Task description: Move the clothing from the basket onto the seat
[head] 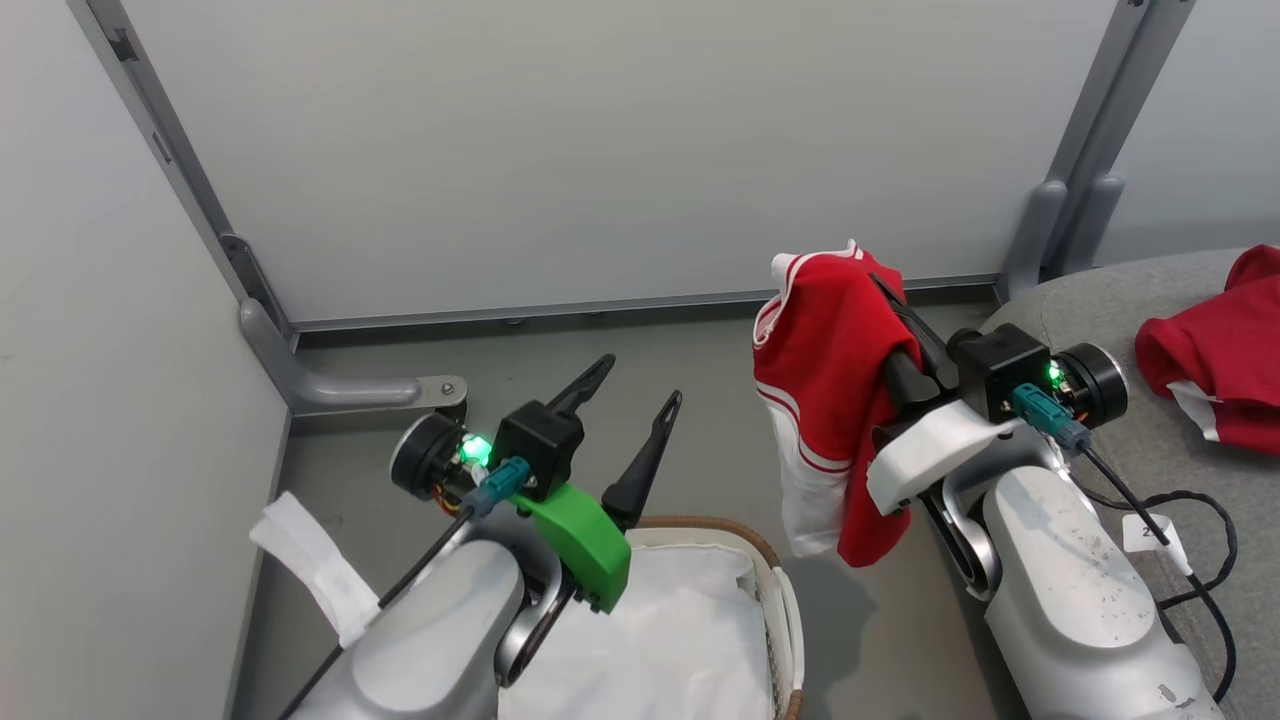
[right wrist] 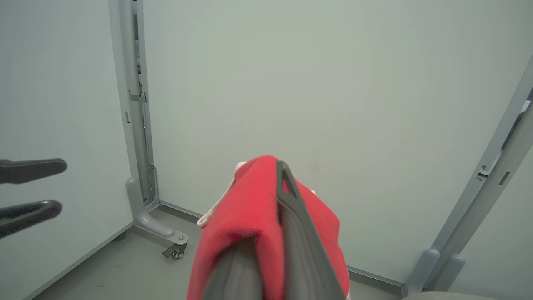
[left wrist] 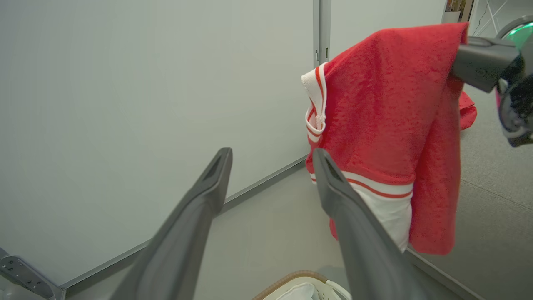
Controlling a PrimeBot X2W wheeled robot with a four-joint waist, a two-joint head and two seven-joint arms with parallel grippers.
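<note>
Red cloth with white bands and stripes, the red garment (head: pixel 830 370), hangs from the right end effector (head: pixel 885 300), whose two dark fingers are pressed together with the fabric pinched between them and draped over them. In the right wrist view the cloth (right wrist: pixel 245 208) covers one finger and lies against the other, whose tip (right wrist: pixel 283 166) shows bare. The garment dangles in the air above the grey floor (head: pixel 720 420), between the basket (head: pixel 762 548) and the seat (head: pixel 1100 295), touching neither.

The left end effector (head: pixel 640 380) stands above the basket's far edge with its fingers spread wide and nothing between them. In the left wrist view its fingers (left wrist: pixel 271 153) point toward the pale wall panel (left wrist: pixel 145 104), and the hanging garment (left wrist: pixel 387 125) is just beside the right-hand finger; whether they touch I cannot tell.

The basket's white liner (head: pixel 660 620) shows no red where it can be seen, though the left forearm hides part of it. A second red garment (head: pixel 1220 360) lies crumpled near the seat's far right edge. A black cable (head: pixel 1205 560) loops across the seat's near part beside the right forearm. A grey metal post foot (head: pixel 340 385) rests on the floor by the left wall.
</note>
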